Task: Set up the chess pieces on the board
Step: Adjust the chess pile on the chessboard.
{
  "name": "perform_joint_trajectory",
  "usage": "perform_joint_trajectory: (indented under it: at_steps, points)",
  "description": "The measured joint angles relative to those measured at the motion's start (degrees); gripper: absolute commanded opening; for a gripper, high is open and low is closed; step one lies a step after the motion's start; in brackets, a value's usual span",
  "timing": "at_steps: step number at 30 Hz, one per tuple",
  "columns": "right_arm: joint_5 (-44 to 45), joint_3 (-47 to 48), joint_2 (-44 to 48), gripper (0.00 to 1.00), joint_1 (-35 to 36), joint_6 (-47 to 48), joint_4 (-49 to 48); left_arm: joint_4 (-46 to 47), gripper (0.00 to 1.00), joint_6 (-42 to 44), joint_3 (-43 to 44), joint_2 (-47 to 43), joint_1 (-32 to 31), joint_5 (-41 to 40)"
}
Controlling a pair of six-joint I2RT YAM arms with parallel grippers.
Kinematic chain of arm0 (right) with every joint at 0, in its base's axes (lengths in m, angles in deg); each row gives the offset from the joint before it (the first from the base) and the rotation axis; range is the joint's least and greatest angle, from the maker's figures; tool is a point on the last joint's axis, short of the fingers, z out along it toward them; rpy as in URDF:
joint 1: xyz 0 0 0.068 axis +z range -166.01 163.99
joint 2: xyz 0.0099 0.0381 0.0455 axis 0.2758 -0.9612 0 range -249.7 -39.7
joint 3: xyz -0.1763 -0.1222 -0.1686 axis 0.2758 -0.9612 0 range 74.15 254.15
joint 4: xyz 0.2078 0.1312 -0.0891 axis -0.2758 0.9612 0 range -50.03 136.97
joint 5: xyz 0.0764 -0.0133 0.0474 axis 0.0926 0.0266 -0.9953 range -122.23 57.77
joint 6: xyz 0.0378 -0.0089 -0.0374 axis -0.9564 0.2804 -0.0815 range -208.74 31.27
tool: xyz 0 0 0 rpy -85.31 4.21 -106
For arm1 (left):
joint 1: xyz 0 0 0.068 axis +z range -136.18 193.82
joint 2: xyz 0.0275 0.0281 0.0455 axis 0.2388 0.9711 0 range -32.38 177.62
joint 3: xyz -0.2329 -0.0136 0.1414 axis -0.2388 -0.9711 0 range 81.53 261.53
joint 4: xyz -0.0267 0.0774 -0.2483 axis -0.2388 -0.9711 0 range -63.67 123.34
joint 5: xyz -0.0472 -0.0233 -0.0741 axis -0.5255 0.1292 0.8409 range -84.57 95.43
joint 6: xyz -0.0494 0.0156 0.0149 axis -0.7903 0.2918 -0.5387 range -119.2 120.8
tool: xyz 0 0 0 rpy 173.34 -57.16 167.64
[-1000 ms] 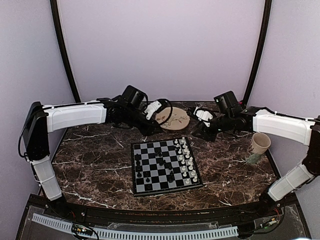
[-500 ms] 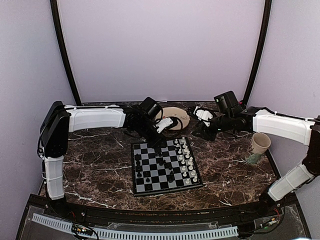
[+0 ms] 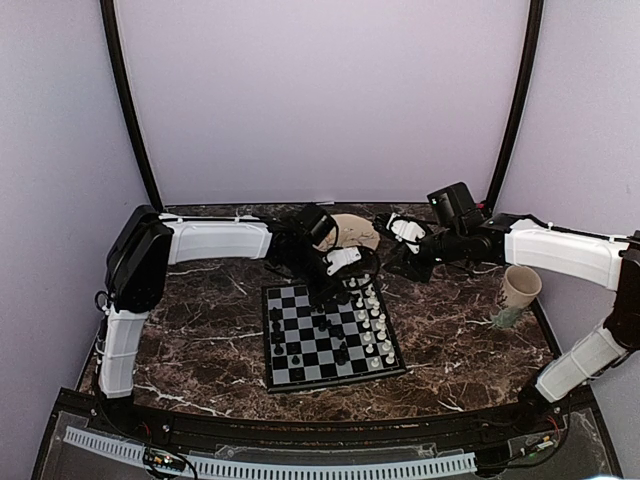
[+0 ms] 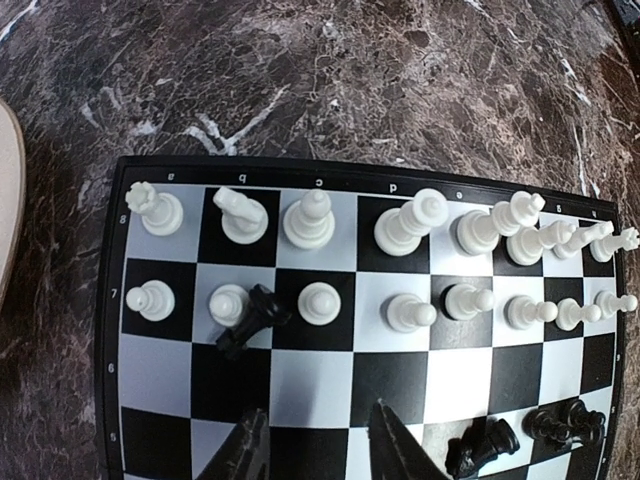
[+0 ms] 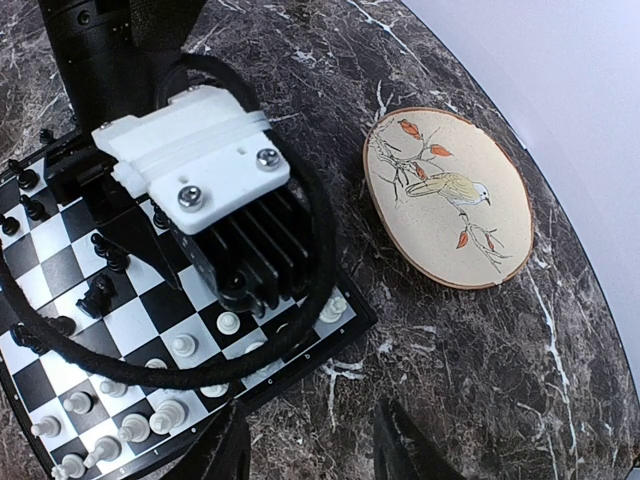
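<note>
The left hand [image 4: 318, 450], fingers spread and empty, hangs over the board [image 4: 160, 365] on the counter [image 4: 300, 90], lined up near a toppled black piece [image 4: 252, 320] among the white pawns [image 4: 320, 303], likely its next pick. The right hand [image 5: 315, 450], also spread, hovers clear near the plate [image 5: 447, 197].

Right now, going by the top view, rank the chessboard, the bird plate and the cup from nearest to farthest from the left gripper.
Measured from the left gripper:
1. Chessboard: directly beneath it, under the far rows.
2. Bird plate: just beyond the board's far edge, partly hidden behind the arm.
3. Cup: far off to the right.
</note>
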Motion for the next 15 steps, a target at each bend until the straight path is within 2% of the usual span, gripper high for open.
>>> perform_joint_trajectory:
  at_steps: [15]
  points:
    - [0.0,-0.3,0.0,0.42,0.0,0.0,-0.1,8.4,0.38,6.6,-1.7,1.9,4.0,8.3]
